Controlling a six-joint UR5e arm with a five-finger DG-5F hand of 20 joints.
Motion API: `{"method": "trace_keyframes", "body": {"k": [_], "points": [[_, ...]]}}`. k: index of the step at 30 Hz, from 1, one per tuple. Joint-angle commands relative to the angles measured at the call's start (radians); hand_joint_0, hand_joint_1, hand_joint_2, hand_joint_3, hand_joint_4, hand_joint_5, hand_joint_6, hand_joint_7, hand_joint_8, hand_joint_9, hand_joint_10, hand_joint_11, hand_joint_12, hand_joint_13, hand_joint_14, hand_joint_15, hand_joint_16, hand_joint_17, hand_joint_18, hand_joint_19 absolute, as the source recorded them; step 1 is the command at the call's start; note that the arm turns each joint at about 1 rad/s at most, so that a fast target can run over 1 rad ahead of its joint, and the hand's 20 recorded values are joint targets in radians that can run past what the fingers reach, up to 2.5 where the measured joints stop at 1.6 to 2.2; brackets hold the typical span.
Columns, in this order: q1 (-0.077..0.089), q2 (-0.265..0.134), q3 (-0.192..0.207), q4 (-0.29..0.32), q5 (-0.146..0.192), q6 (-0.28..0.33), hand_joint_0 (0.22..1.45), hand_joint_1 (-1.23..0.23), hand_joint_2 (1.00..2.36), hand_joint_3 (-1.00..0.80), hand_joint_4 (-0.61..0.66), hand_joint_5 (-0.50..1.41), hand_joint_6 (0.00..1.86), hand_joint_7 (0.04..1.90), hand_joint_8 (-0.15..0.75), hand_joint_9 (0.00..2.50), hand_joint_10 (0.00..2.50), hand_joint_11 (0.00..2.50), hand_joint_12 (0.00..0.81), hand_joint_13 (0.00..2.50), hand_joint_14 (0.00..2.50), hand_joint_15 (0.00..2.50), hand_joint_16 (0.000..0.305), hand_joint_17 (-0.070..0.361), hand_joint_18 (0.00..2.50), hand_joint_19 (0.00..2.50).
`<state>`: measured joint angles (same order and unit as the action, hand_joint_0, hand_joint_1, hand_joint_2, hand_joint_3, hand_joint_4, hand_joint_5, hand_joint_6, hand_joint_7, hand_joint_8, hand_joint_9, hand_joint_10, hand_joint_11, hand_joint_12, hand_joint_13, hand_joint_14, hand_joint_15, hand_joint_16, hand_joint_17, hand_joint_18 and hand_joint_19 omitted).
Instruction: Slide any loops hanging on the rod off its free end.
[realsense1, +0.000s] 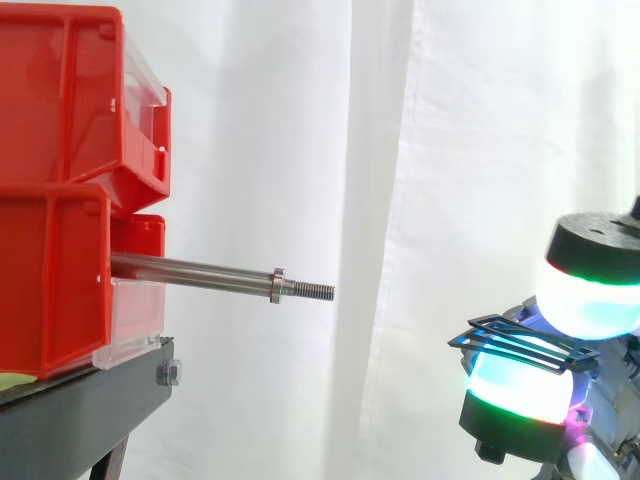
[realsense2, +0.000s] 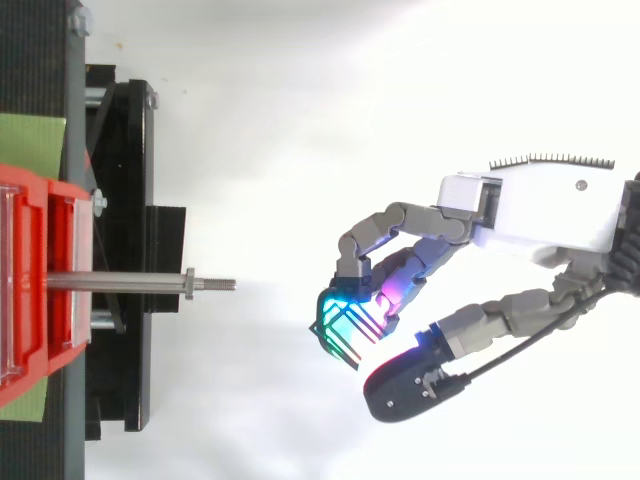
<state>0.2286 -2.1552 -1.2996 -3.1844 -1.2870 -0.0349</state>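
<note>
- Where the smooth steel rod (realsense1: 195, 269) jutted from the red plastic bins (realsense1: 55, 280), we saw its free end threaded beyond a nut (realsense1: 278, 285).
- Well apart, the hand (realsense2: 530, 205) pinched a thin black wire loop (realsense1: 522, 343), perhaps several stacked rectangles, between glowing rounded pads (realsense1: 590, 300).

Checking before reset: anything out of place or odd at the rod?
Nothing looks damaged or spilled. One thing is away from its place: the dark wire loop is pinched in the hand, well clear of the free end. The rod is bare apart from its nut, and it dips slightly toward the tip in the side view.
</note>
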Motion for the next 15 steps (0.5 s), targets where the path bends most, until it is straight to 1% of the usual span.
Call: {"method": "trace_keyframes", "body": {"k": [1, 3, 4, 5, 7, 8, 12, 15], "points": [[0.0, 0.0, 0.0, 0.0, 0.0, 0.0, 0.59, -0.65, 1.0, -0.5, 0.17, -0.18, 0.84, 1.04, 0.318, 0.9, 0.01, 0.33, 0.319, 0.71, 0.0, 0.03, 0.043, 0.097, 0.73, 0.18], [0.0, 0.0, 0.0, 0.0, 0.0, 0.0, 0.6, -0.66, 1.0, -0.49, 0.15, -0.17, 0.84, 1.06, 0.321, 0.9, 0.01, 0.33, 0.317, 0.72, 0.0, 0.04, 0.043, 0.097, 0.73, 0.18], [0.0, 0.0, 0.0, 0.0, 0.0, 0.0, 0.61, -0.7, 1.01, -0.43, 0.14, -0.17, 0.85, 1.07, 0.319, 0.9, 0.01, 0.33, 0.319, 0.72, 0.0, 0.04, 0.043, 0.097, 0.73, 0.18], [0.0, 0.0, 0.0, 0.0, 0.0, 0.0, 0.61, -0.72, 1.01, -0.4, 0.12, -0.17, 0.85, 1.08, 0.318, 0.9, 0.01, 0.34, 0.318, 0.72, 0.0, 0.03, 0.043, 0.097, 0.73, 0.19], [0.0, 0.0, 0.0, 0.0, 0.0, 0.0, 0.61, -0.76, 1.01, -0.39, 0.12, -0.18, 0.85, 1.09, 0.319, 0.9, 0.01, 0.34, 0.318, 0.71, 0.0, 0.04, 0.043, 0.097, 0.73, 0.18], [0.0, 0.0, 0.0, 0.0, 0.0, 0.0, 0.62, -0.79, 1.01, -0.4, 0.12, -0.18, 0.85, 1.08, 0.318, 0.89, 0.01, 0.34, 0.318, 0.71, 0.0, 0.03, 0.043, 0.097, 0.73, 0.19], [-0.002, 0.0, 0.0, 0.0, -0.002, 0.0, 0.63, -0.84, 1.01, -0.44, 0.12, -0.18, 0.86, 1.06, 0.315, 0.89, 0.01, 0.33, 0.317, 0.71, 0.0, 0.04, 0.043, 0.098, 0.74, 0.19], [-0.002, 0.0, 0.0, 0.0, -0.002, 0.0, 0.64, -0.86, 1.0, -0.45, 0.11, -0.18, 0.86, 1.08, 0.315, 0.89, 0.01, 0.34, 0.318, 0.72, 0.0, 0.04, 0.043, 0.098, 0.75, 0.19]]}}
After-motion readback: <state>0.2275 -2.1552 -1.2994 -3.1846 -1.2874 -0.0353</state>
